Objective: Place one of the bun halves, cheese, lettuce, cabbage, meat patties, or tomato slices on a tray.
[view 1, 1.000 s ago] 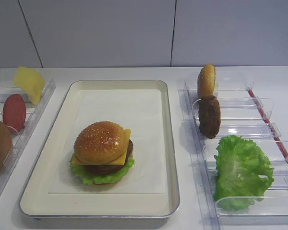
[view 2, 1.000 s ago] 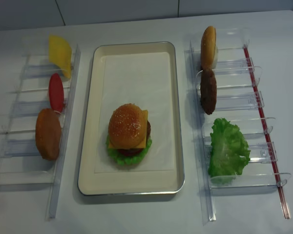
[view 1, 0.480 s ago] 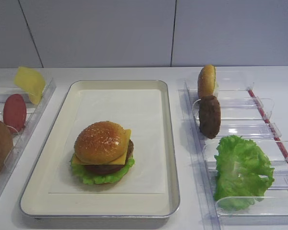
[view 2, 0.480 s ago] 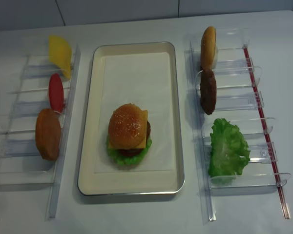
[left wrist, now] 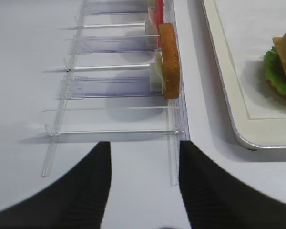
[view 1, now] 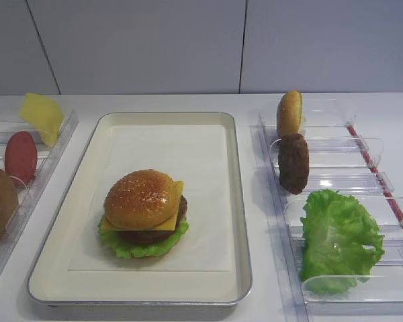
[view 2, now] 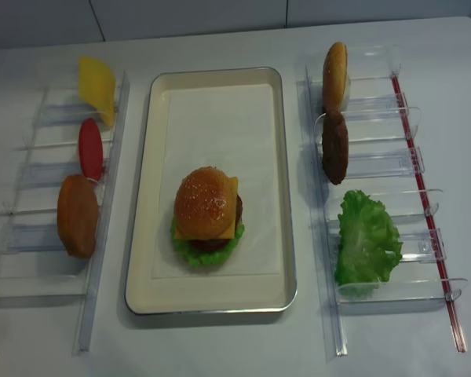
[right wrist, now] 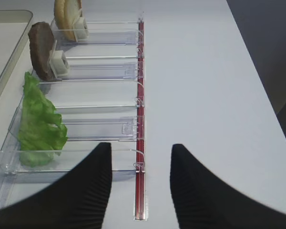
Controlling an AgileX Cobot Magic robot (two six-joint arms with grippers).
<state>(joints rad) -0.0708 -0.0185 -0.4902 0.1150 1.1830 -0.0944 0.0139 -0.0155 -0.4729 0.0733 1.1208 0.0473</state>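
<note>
At the far left of the top-down view, a clear rack point(view 2: 55, 204) holds spare ingredients on edge: a cheese slice point(view 2: 96, 88) at the upper left, a tomato slice point(view 2: 90, 148) below it, and a round brown disc point(view 2: 78, 216) lowest, presumably stood upright so each is easy to pinch. The left hand point(left wrist: 144, 183) hangs released over the counter point(left wrist: 28, 71) beside that rack, grasping nothing.

In the middle, the tray point(view 2: 140, 236) carries a finished stack in its lower half: lettuce point(view 2: 206, 249), patty, cheese, and the sesame bun top point(view 2: 205, 202) crowning it, so the placement looks complete.

To the right, a second rack point(view 2: 377, 165) holds another bun half point(view 2: 334, 75), a meat patty point(view 2: 334, 147) and a lettuce leaf point(view 2: 366, 239). The right hand point(right wrist: 139, 183) hovers at that rack's near end, jaws apart and empty.
</note>
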